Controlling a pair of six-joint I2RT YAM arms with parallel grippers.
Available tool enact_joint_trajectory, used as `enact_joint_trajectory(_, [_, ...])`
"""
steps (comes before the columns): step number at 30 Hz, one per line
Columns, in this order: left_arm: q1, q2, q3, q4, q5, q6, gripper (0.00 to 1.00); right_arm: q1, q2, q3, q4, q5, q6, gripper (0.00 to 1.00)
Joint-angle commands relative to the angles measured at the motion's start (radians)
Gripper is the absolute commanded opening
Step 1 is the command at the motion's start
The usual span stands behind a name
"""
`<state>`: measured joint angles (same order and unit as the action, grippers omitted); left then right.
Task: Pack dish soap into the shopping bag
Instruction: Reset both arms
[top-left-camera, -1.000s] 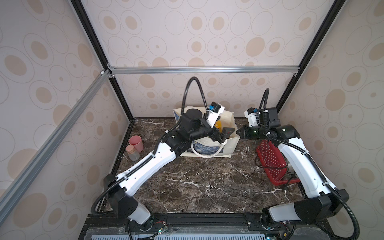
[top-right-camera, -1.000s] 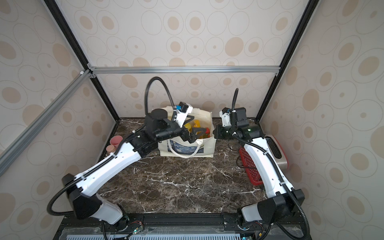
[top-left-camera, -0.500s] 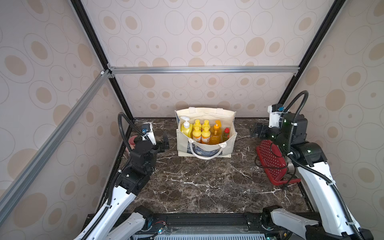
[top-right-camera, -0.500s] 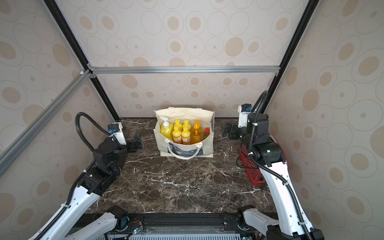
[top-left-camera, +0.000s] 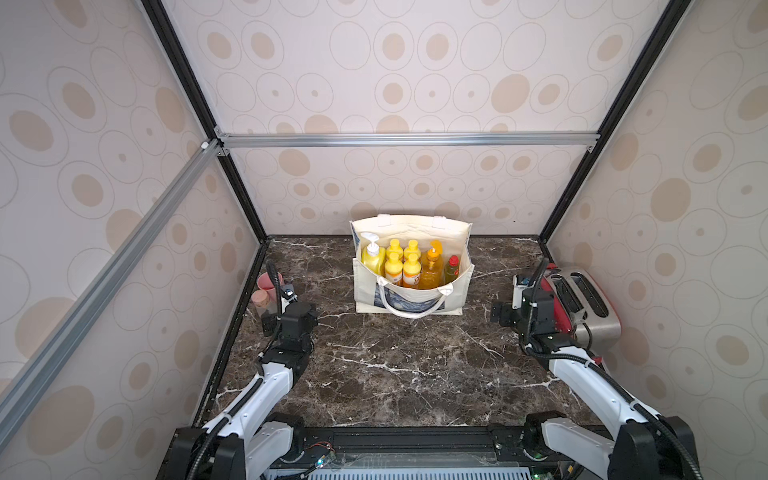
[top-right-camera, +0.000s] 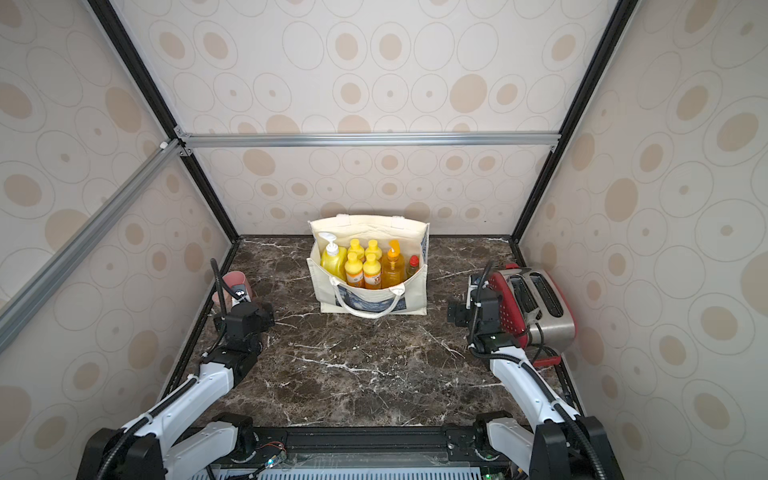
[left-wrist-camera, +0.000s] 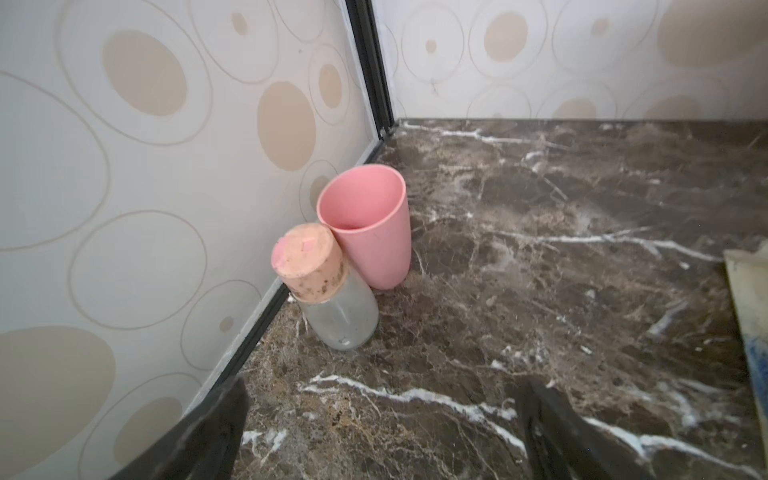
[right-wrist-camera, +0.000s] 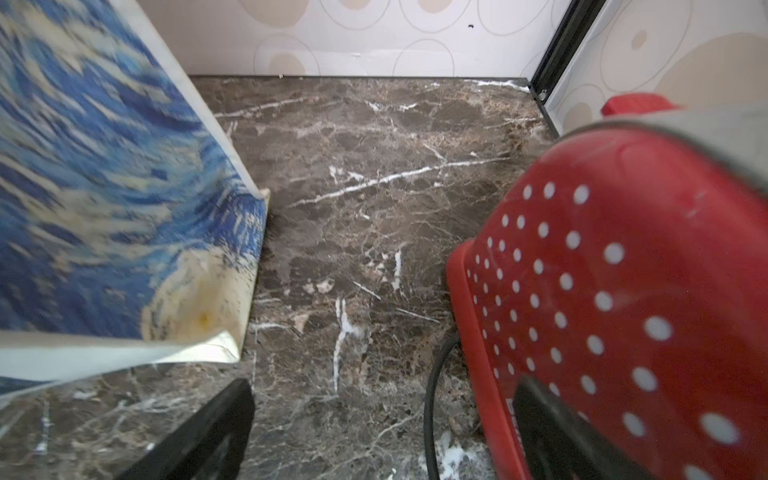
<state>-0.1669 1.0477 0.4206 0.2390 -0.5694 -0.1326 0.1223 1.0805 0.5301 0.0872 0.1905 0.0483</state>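
Starting at the near edge: both arms fold low over the marble table (top-left-camera: 395, 365), nearer than the shopping bag (top-left-camera: 409, 296) and well apart from it, one on either side.

Left gripper (left-wrist-camera: 386, 390), off the bag's left: jaws spread wide, only bare marble between them.

Right gripper (right-wrist-camera: 382, 390), off the bag's right: jaws likewise wide apart, holding nothing. In the wrist view one finger (right-wrist-camera: 552, 419) shows in front of the toaster's red dotted side.

Toaster (top-left-camera: 582, 299), red and steel, slots up, stands right of the bag by the side wall. Black cord (right-wrist-camera: 432, 395) lies on the marble beside it.

Left of the bag, by the other side wall: pink cup (left-wrist-camera: 370, 232) upright, cork-stoppered jar (left-wrist-camera: 332, 299) just beside it on the near side.

Bag upright, mouth open, close to the back wall; rope handle (top-left-camera: 411, 309) droops over its printed front.

Dish soap (top-left-camera: 409, 266) stands upright inside the bag. From the bag's left end:
- yellow white-pump bottle (top-left-camera: 372, 258)
- four small orange yellow-capped bottles (top-left-camera: 402, 266) in a two-by-two block
- clear orange pump bottle (top-left-camera: 432, 270)
- greenish red-capped bottle (top-left-camera: 452, 268) at the right end
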Motion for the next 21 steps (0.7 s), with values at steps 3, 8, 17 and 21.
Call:
enact_joint_trajectory(3, [0.012, 0.101, -0.02, 0.224, -0.007, 0.072, 0.99, -0.003, 0.094, -0.081, 0.372, 0.057, -0.066, 1.0])
enact_joint_trajectory(8, [0.012, 0.113, -0.059, 0.311, -0.003, 0.084, 0.99, -0.002, 0.163, -0.106, 0.452, 0.066, -0.075, 1.0])
enact_joint_trajectory(17, [0.053, 0.163, -0.089, 0.384, 0.021, 0.076, 0.99, -0.022, 0.24, -0.181, 0.63, 0.065, -0.049, 1.0])
enact_joint_trajectory(21, [0.125, 0.172, -0.09, 0.386, 0.128, 0.033, 0.99, -0.031, 0.254, -0.189, 0.665, 0.034, -0.054, 1.0])
